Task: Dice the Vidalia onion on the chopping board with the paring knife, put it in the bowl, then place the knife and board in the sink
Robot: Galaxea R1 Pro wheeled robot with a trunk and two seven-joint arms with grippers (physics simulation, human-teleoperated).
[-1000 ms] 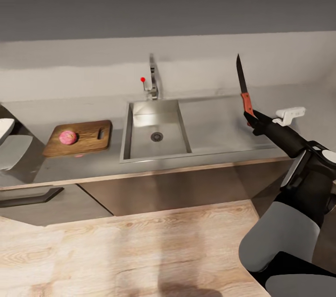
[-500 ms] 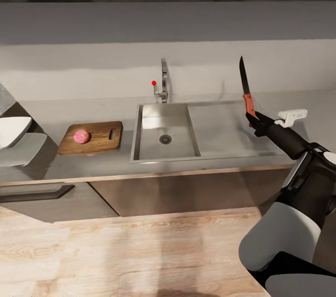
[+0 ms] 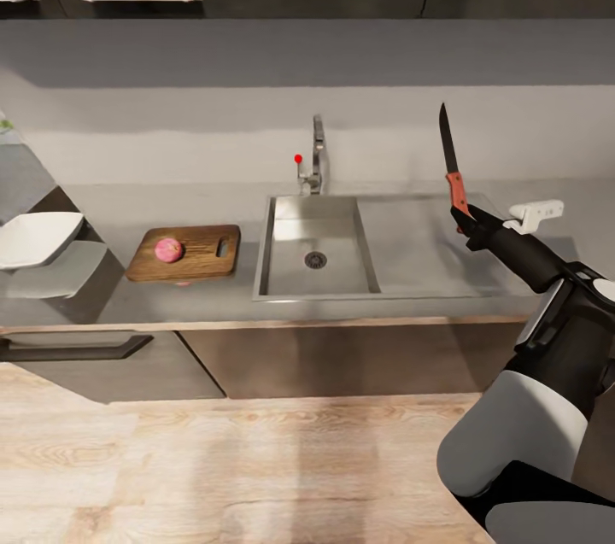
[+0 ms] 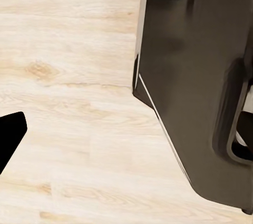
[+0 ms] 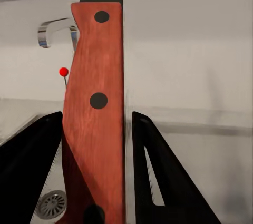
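The pinkish Vidalia onion (image 3: pixel 168 250) lies on the brown chopping board (image 3: pixel 195 254), which rests on the grey countertop (image 3: pixel 128 301) left of the sink (image 3: pixel 295 271). A white bowl (image 3: pixel 38 238) stands at the far left of the countertop. My right gripper (image 3: pixel 464 218) (image 5: pixel 97 116) is shut on the red handle of the paring knife (image 3: pixel 458 190) (image 5: pixel 97 103). It holds the knife upright, dark blade pointing up, over the drainboard right of the basin. In the left wrist view one black fingertip (image 4: pixel 11 134) of my left gripper stands far out to the side, over wooden floor.
A chrome tap (image 3: pixel 316 155) with a red knob (image 3: pixel 298 158) rises behind the basin. A white part of my right arm shows beside the gripper. Dark cabinets run below the counter and above the wall. Wooden floor (image 3: pixel 256 459) lies between me and the counter.
The camera has moved, so the whole picture has shifted right and the counter looks a little farther off. The knife stays upright in my right gripper.
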